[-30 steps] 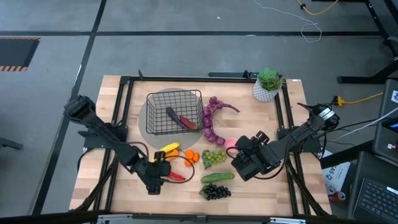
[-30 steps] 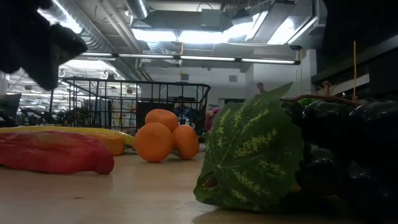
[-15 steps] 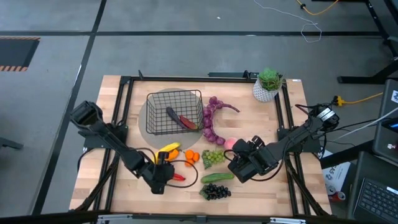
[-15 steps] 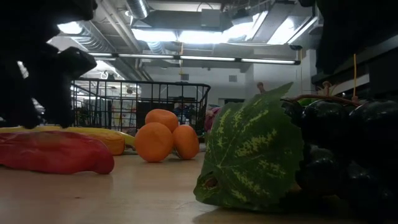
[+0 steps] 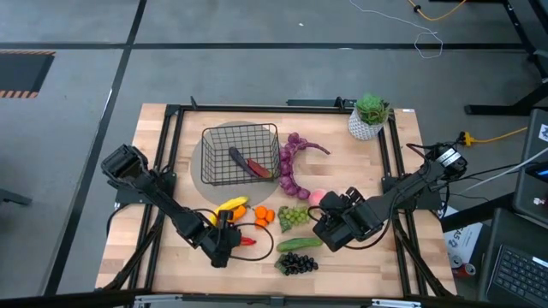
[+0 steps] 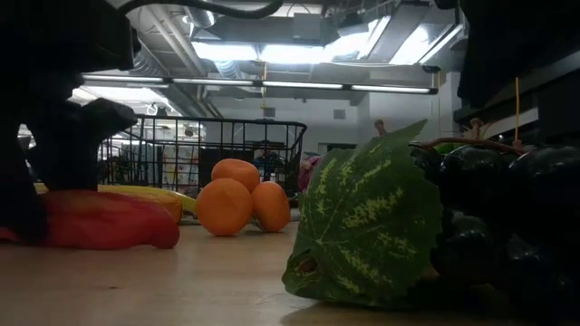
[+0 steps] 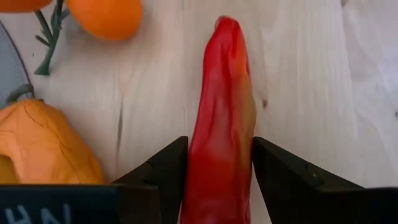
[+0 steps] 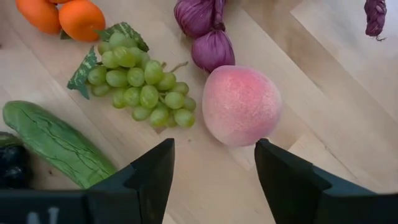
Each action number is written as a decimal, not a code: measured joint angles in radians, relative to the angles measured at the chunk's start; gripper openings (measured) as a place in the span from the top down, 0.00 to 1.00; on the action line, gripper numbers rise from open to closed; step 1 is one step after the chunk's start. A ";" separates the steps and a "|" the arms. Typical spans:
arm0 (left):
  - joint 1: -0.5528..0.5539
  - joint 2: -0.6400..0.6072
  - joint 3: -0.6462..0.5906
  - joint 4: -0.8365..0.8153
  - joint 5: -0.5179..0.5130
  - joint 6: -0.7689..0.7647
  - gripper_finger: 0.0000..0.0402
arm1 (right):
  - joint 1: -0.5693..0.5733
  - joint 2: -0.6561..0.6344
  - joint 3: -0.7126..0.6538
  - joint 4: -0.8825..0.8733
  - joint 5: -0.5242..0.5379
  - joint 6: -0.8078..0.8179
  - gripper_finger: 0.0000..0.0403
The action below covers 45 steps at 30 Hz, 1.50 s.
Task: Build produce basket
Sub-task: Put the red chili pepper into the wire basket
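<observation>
On the pale wood-plank surface, the left claw has its fingers apart astride a glossy red chilli, south of the black wire basket. The right claw gapes over a matte pink peach, beside bumpy green grapes.

Black wire-mesh basket upright on tabletop, well beyond both arms' fingers; dull dark-red piece and dark purple piece inside. Red chilli lying flat between left fingers, tip pointing away from them. Banana and orange pieces just beyond left fingers. Pink peach just ahead of right fingers; green grapes beside it. Cucumber and dark grapes near right fingers. Purple bulb string curved beside basket.
</observation>
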 joint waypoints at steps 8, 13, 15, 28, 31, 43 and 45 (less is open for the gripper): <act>0.000 0.000 0.000 0.084 0.000 -0.058 0.71 | 0.000 0.000 0.000 0.009 0.000 0.000 0.45; 0.025 -0.030 0.020 0.113 -0.019 -0.045 0.81 | 0.000 0.000 0.000 0.012 0.001 0.000 0.45; 0.042 -0.066 0.045 0.115 -0.040 0.019 0.81 | 0.000 0.000 0.000 0.013 0.001 0.000 0.45; 0.103 -0.365 0.195 0.058 -0.686 0.495 0.80 | 0.000 0.000 0.000 0.035 0.002 0.000 0.45; 0.132 -0.427 0.195 -0.003 -0.808 0.495 0.80 | 0.000 0.000 0.000 0.048 0.003 0.000 0.45; 0.365 -0.471 0.195 -0.332 -0.806 0.363 0.79 | 0.000 -0.001 0.000 0.116 0.011 -0.003 0.45; 0.410 -0.464 0.194 -0.359 -0.757 0.360 0.79 | 0.000 -0.001 0.000 0.125 0.011 -0.003 0.45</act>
